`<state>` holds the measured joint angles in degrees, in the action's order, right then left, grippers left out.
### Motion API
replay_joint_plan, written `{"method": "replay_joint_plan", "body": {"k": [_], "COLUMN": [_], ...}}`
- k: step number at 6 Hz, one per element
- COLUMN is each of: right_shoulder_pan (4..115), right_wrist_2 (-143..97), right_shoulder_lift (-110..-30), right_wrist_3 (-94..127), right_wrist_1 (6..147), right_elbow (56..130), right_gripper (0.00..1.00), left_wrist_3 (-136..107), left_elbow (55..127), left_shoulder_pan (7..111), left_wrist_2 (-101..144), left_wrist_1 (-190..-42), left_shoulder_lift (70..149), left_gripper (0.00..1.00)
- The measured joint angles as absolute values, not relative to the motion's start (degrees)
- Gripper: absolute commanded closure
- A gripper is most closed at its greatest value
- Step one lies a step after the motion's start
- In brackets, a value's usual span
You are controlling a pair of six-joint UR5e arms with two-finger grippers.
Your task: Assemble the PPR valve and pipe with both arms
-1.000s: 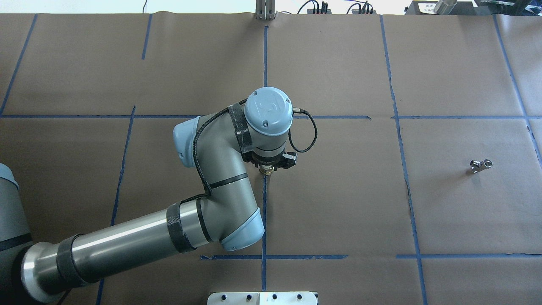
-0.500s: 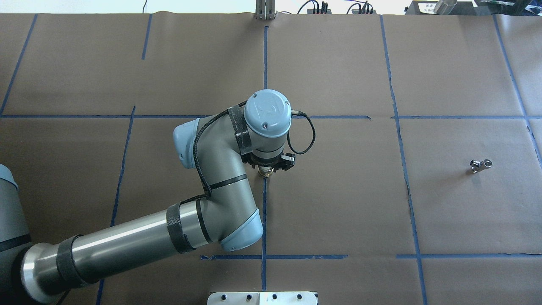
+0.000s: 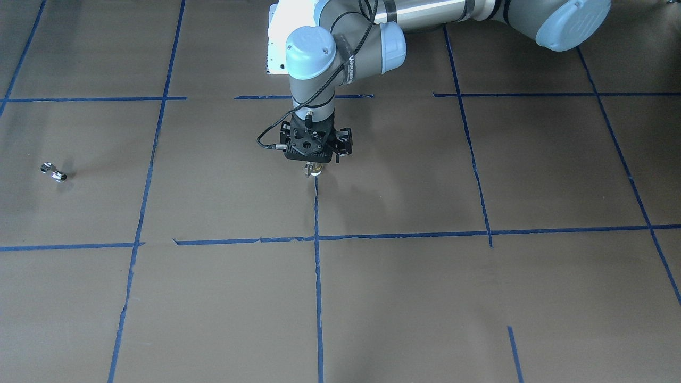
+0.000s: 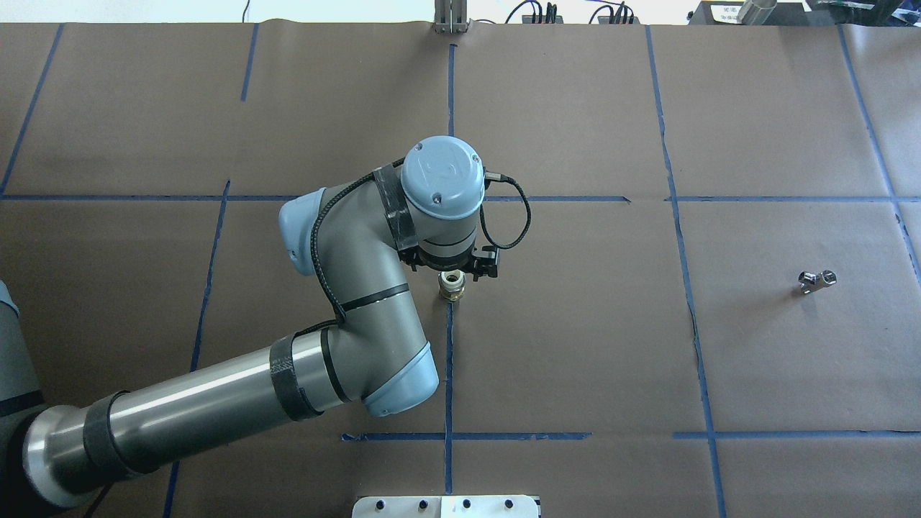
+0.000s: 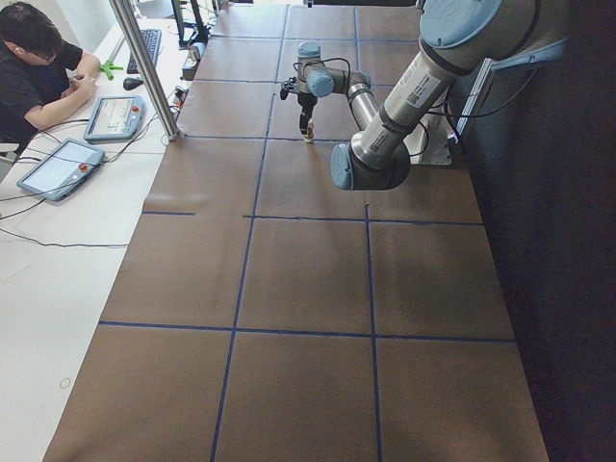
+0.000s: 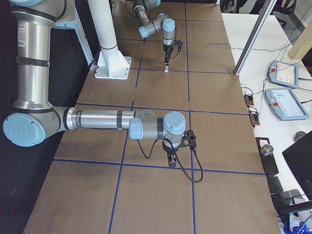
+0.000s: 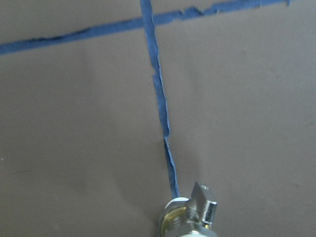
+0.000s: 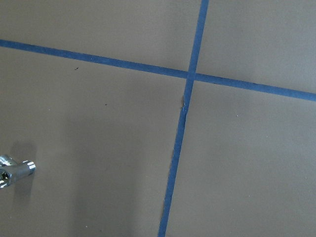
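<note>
The PPR valve has white ends, a brass middle and a small side lever. It stands upright at the table's centre, on a blue tape line. It also shows in the front view and at the bottom edge of the left wrist view. My left gripper points straight down onto it and is open; the fingers are mostly hidden. The pipe, a tiny shiny metal piece, lies alone at the right, also in the right wrist view. My right gripper hangs over the table near it; I cannot tell whether it is open.
Brown paper with a blue tape grid covers the table. The white robot base is at the near edge. An operator sits with tablets beyond the far side. An aluminium post stands there.
My left arm's wrist and elbow have shifted left and slightly away. The valve has stayed almost in place, and its white open end now shows more from under the gripper.
</note>
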<state>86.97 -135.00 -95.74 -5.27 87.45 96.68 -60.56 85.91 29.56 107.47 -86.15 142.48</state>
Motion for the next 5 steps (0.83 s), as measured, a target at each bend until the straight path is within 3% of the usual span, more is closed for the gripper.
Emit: {"method": "replay_joint_plan", "body": {"k": [2, 5], "right_shoulder_pan": [86.93, 86.84], "right_wrist_2": [-135.0, -135.19], "right_shoulder_lift": [-95.72, -95.64], "right_wrist_3": [-5.25, -5.06], "right_wrist_1": [87.45, 84.12], "right_elbow": [96.68, 96.49], "right_gripper": [0.0, 0.0], "left_wrist_3": [-57.79, -33.27], "left_elbow": [91.78, 100.19], "left_shoulder_pan": [35.6, 48.63], "left_wrist_2": [114.33, 120.05], "left_wrist_1": [-85.49, -85.39], "left_shoulder_lift": [138.8, 120.79], "left_gripper": [0.0, 0.0]}}
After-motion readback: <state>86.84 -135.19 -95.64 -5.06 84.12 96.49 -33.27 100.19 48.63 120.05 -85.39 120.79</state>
